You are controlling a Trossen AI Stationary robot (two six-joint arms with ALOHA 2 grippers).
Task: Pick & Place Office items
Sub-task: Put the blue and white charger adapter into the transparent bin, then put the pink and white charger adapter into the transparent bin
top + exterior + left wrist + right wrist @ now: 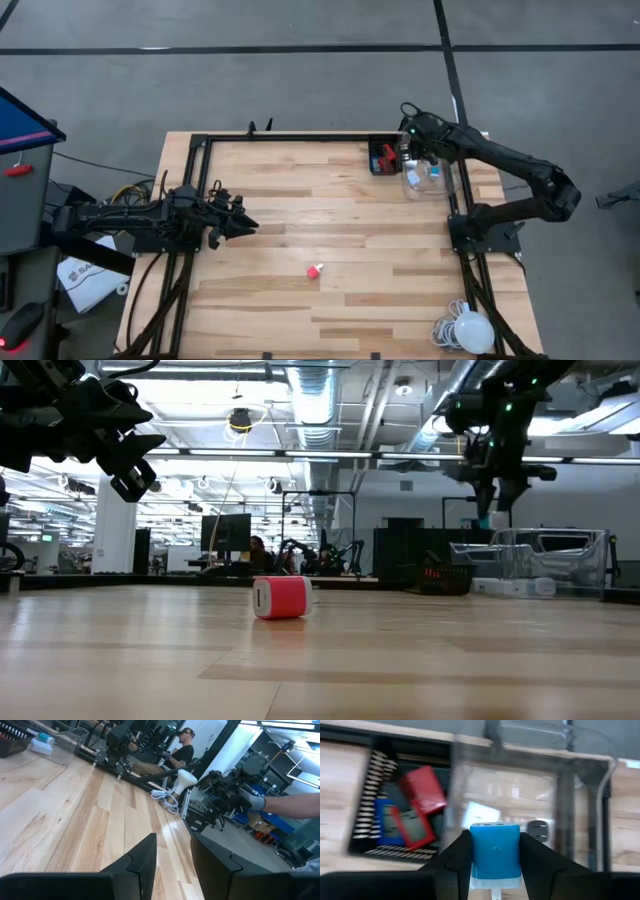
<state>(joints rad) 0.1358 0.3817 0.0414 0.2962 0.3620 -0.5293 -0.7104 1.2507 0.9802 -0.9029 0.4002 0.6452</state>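
My right gripper (495,851) is shut on a light blue block (495,845) and hovers over the clear bin (428,180) at the table's far right; the low view shows it (494,500) raised above the bin (540,560). Beside the bin, a black tray (370,795) holds red (422,787), blue and black pieces. A red and white block (314,271) lies alone on the wood near the table's middle, seen up close in the low view (281,598). My left gripper (243,222) is open and held above the table's left side. My right gripper pinches the light blue block by its two opposite side faces (476,850), one finger on each side. The fingers point down from above. The block is lifted clear, above the clear bin, and its white lower end (495,882) shows between the fingers.
A white round lamp with a coiled cable (470,330) sits at the near right corner. Black frame rails (462,215) run along the table's left, far and right edges. Bare wood lies between the arms. Beyond the table a seated person (182,752) and a gloved hand (252,802) show.
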